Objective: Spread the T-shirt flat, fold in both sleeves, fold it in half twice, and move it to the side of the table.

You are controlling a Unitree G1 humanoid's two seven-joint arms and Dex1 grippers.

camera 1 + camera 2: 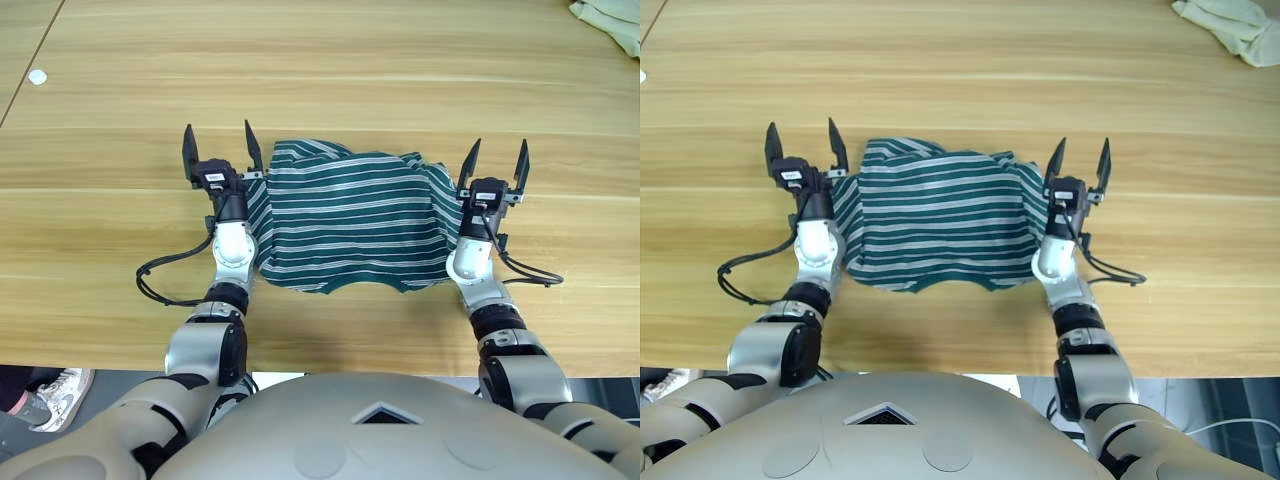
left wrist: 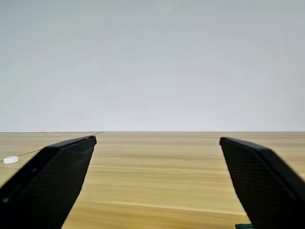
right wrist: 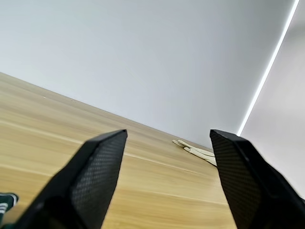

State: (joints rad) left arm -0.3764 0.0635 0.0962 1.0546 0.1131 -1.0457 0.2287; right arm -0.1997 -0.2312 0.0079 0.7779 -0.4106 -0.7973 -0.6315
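Left eye view, striped T-shirt (image 1: 350,215) (green, white) bunched between left jaws and right jaws, both spread wide, empty.

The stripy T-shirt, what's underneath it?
The T-shirt lies on the wooden table, which shows all around it. Anything right beneath is hidden by cloth. The left gripper and right gripper sit beside it, open.

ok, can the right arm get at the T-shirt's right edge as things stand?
Likely yes: the right pincer is open just beside the right edge of the T-shirt, and nothing lies between them.
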